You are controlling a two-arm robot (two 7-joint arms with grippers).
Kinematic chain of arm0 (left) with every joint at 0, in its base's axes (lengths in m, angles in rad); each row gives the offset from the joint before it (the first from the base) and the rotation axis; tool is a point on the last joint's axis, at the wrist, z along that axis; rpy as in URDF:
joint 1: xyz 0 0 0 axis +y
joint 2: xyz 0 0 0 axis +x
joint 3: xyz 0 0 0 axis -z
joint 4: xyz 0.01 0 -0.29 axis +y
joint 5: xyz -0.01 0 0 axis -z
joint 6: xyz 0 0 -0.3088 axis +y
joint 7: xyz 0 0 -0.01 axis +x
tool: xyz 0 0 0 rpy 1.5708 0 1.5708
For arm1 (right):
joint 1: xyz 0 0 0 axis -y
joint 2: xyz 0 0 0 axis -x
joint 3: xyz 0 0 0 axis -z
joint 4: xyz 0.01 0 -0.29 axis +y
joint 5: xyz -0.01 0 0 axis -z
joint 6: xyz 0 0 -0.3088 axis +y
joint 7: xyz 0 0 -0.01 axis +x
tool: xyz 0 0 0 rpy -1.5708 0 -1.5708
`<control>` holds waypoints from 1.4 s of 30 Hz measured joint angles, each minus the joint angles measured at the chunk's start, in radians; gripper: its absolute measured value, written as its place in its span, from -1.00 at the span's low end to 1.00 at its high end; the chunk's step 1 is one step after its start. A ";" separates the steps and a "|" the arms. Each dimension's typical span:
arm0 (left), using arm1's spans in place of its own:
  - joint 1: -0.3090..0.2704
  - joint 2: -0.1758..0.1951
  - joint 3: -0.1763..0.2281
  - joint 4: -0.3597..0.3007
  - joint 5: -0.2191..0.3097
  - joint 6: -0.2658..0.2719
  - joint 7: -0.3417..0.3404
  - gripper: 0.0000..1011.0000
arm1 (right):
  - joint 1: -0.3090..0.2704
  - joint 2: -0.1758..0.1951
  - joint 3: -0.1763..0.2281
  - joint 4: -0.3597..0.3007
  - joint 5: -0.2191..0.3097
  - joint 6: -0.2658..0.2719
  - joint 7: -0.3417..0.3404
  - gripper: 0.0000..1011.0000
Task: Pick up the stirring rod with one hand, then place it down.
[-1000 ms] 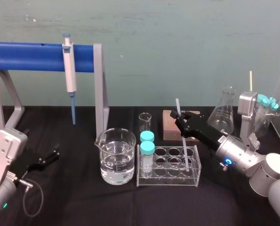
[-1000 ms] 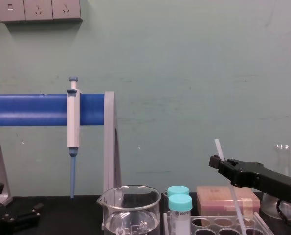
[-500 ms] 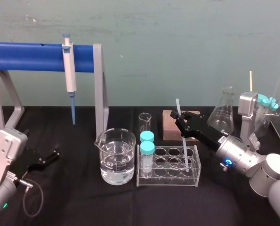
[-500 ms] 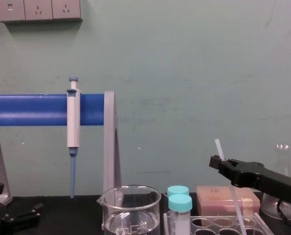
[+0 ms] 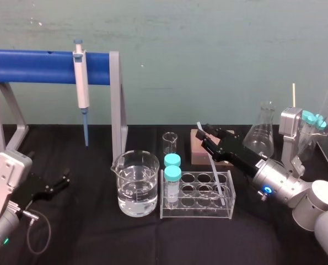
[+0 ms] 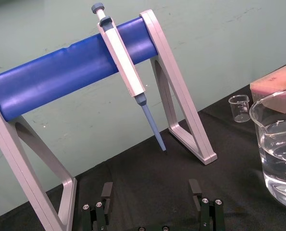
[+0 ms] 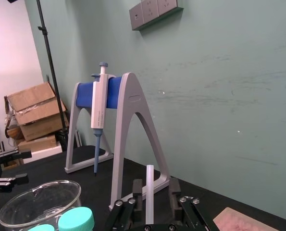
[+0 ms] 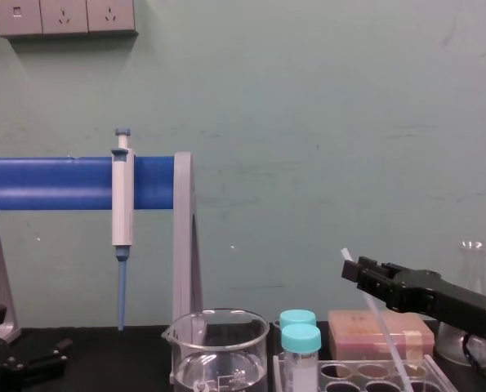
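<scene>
The stirring rod [image 5: 212, 160] is a thin translucent white stick. Its lower end sits in the clear test tube rack [image 5: 197, 213] and its top leans toward the left. My right gripper [image 5: 209, 138] is around the rod's upper part. In the right wrist view the rod [image 7: 149, 192] stands between the black fingers [image 7: 174, 188], close to one finger with a gap to the other, so the right gripper [image 7: 155, 186] is open. The chest view shows the rod [image 8: 373, 314] slanting below the right gripper [image 8: 365, 273]. My left gripper [image 5: 56, 185] rests open and idle at the table's left.
A glass beaker [image 5: 135, 185] of water stands left of the rack, which holds two teal-capped tubes [image 5: 172, 174]. A small beaker [image 5: 170, 142] and a brown block [image 5: 198, 152] stand behind it. A pipette [image 5: 82, 83] hangs on the blue stand [image 5: 37, 66]. A conical flask [image 5: 263, 132] stands at the right.
The right gripper's fingers have spread apart and let go of the rod. The rod's top has tipped to the left, and it now leans in the rack. The left arm is unchanged.
</scene>
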 joint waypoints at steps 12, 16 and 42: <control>0.000 0.000 0.000 0.000 0.000 0.000 0.000 0.98 | 0.000 0.000 0.000 0.000 0.000 -0.001 0.000 0.36; 0.000 0.000 0.000 0.000 0.000 0.000 0.000 0.98 | 0.000 0.000 0.000 0.000 0.000 -0.001 0.000 0.68; 0.000 0.000 0.000 0.000 0.000 0.000 0.000 0.98 | -0.226 0.067 0.005 -0.489 0.007 0.031 -0.153 0.98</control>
